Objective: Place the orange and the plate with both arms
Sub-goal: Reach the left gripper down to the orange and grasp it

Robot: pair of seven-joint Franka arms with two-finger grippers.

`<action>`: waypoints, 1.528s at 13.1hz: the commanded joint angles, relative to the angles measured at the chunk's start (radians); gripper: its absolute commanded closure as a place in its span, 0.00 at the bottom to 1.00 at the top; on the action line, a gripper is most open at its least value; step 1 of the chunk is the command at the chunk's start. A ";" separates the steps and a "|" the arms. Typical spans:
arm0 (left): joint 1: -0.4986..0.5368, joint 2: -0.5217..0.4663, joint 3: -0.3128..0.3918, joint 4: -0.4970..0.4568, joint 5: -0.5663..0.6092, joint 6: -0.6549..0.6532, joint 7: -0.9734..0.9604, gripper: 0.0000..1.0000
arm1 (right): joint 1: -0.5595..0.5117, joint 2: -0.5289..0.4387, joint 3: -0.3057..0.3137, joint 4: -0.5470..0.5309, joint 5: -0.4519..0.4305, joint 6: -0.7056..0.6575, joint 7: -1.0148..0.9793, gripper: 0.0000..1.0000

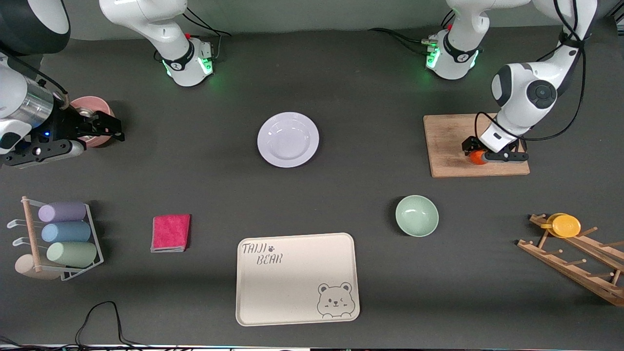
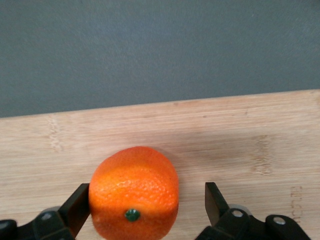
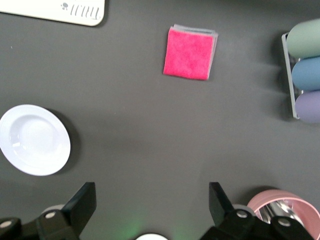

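Observation:
The orange [image 1: 477, 157] [image 2: 135, 192] rests on a wooden cutting board [image 1: 448, 141] [image 2: 225, 135] toward the left arm's end of the table. My left gripper [image 1: 480, 153] [image 2: 147, 205] is down at the board, open, its fingers straddling the orange. One finger is against the fruit and the other stands clear of it. The pale plate [image 1: 288, 139] [image 3: 34, 140] lies on the table midway between the arms, untouched. My right gripper [image 1: 114, 129] [image 3: 150, 205] hangs open and empty in the air over the right arm's end, above the edge of a pink bowl.
A pink bowl [image 1: 92, 109] [image 3: 285, 212] sits under the right gripper. Nearer the camera are a cup rack [image 1: 63, 239], a pink cloth [image 1: 170, 232] [image 3: 190, 53], the cream bear tray [image 1: 297, 278], a mint bowl [image 1: 417, 215], and a wooden rack with a yellow cup [image 1: 565, 225].

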 commanded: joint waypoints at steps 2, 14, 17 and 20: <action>0.008 0.019 0.005 -0.006 0.014 0.012 0.008 0.00 | 0.005 0.006 -0.004 0.031 0.015 -0.030 0.015 0.00; 0.004 -0.055 0.007 0.075 0.013 -0.136 0.002 0.46 | 0.005 0.043 -0.004 0.068 0.015 -0.025 0.055 0.00; -0.010 -0.180 0.042 0.280 0.013 -0.531 0.007 0.46 | 0.007 0.043 -0.004 0.065 0.015 -0.025 0.055 0.00; -0.015 -0.262 0.047 0.475 0.013 -0.799 0.007 0.46 | 0.005 0.046 -0.004 0.065 0.016 -0.025 0.055 0.00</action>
